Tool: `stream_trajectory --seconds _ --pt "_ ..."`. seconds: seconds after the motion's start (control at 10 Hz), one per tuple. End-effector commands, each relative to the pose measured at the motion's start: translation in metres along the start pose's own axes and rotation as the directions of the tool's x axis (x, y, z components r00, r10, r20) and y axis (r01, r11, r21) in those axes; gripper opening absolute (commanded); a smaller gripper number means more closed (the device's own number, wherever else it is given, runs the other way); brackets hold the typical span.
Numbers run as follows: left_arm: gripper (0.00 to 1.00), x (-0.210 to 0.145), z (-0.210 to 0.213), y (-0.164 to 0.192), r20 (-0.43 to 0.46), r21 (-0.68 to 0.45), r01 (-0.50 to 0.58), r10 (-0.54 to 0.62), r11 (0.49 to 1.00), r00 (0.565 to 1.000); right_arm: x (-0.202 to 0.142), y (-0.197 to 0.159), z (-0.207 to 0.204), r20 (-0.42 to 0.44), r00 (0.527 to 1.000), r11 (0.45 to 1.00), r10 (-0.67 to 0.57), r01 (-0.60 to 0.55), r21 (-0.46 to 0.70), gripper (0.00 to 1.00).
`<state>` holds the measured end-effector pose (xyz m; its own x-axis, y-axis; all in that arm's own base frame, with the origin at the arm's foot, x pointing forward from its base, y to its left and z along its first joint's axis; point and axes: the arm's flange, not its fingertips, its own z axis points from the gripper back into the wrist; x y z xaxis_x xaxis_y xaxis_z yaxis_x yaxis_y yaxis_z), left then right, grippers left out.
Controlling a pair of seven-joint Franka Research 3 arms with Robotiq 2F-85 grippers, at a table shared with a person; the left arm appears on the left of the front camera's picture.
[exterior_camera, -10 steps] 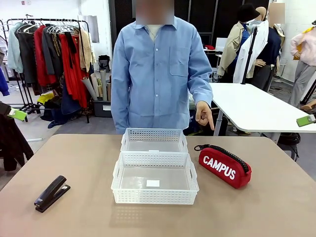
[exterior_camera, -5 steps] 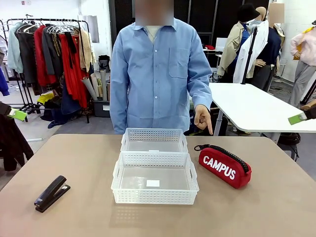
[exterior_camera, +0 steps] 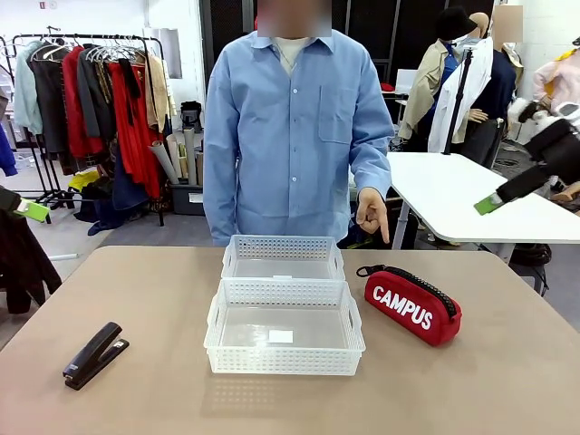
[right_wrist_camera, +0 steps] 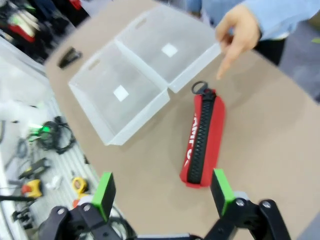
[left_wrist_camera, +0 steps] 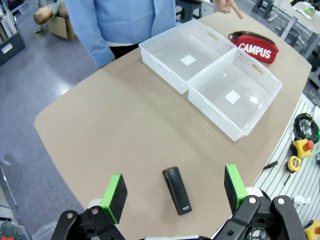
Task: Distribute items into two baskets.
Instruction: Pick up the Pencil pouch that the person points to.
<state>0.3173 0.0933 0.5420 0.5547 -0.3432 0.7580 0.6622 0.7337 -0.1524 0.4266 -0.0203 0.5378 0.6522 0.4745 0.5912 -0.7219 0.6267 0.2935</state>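
Two white lattice baskets stand end to end at the table's middle, one basket toward the person and the other basket nearer me. To their right lies the red CAMPUS pouch, and the person's hand points a finger down above it. The black stapler lies front left. My left gripper hovers open high over the stapler. High over the pouch, my right gripper is open; in the front view it hangs upper right.
The person in a blue shirt stands at the far edge, close behind the baskets. A white table is behind on the right, a clothes rack behind on the left. Bare tabletop lies between stapler and baskets.
My right arm has swung in from the picture's right edge toward the table, higher and further left. The person's pointing hand stays over the pouch. The left gripper has not moved.
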Motion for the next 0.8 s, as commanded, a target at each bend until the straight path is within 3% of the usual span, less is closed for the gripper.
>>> stream_trajectory --seconds 0.0,0.7 --pt "1.0 0.0 0.0 0.001 0.014 -0.012 0.005 -0.004 1.0 1.0 0.025 -0.001 -0.027 -0.115 0.993 0.997 -0.032 0.023 -0.073 1.0" --pt "1.0 0.0 0.0 0.001 0.014 -0.012 0.005 -0.004 1.0 1.0 0.057 -0.023 -0.117 -0.331 0.938 0.953 -0.099 -0.006 -0.302 1.0"
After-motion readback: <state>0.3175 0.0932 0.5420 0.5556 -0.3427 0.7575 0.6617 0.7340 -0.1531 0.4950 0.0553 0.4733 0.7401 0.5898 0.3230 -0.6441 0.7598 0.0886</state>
